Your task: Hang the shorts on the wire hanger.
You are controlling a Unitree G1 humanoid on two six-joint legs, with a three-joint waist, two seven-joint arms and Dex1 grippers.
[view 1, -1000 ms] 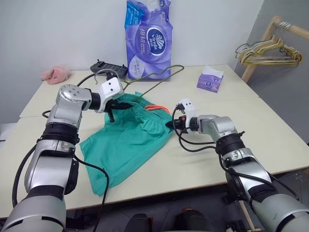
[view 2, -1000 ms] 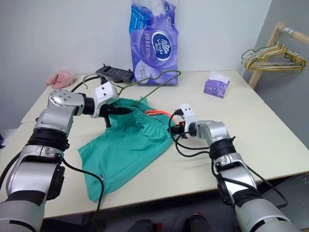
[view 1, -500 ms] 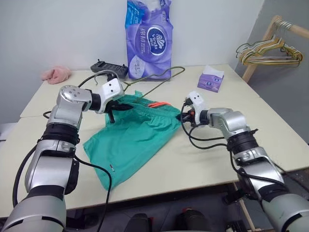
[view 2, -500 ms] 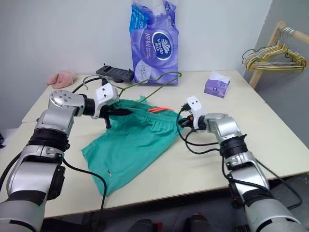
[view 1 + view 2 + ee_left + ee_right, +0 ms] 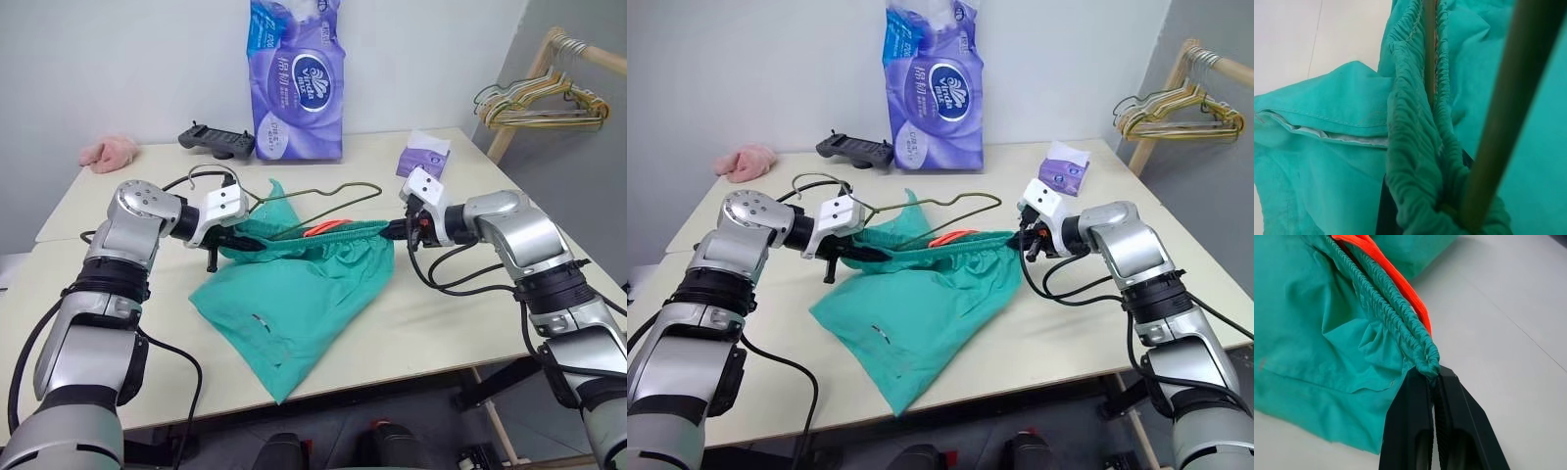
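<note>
The teal shorts [image 5: 304, 289] hang stretched by the waistband between my two grippers, their legs trailing on the table [image 5: 460, 313]. The orange drawstring [image 5: 328, 227] shows along the waistband. My right gripper [image 5: 1434, 377] is shut on the waistband's right end, held above the table. At the left end, my left gripper [image 5: 238, 245] is shut on the wire hanger [image 5: 328, 196] near its hook [image 5: 203, 176], with the waistband bunched against it. One hanger wire [image 5: 1498, 107] runs along the gathered waistband [image 5: 1415, 161], another lies inside it.
At the table's back stand a purple tissue pack [image 5: 299, 83], a small tissue box [image 5: 423, 157] and a black controller [image 5: 216, 139]. A pink cloth [image 5: 108, 150] lies at the far left. At the right, a wooden rack [image 5: 534, 69] holds bunched hangers [image 5: 534, 103].
My right gripper shut on the waistband and rose to the right, pulling the shorts taut and partly off the table. The left gripper sank slightly and tilted the hanger lower.
</note>
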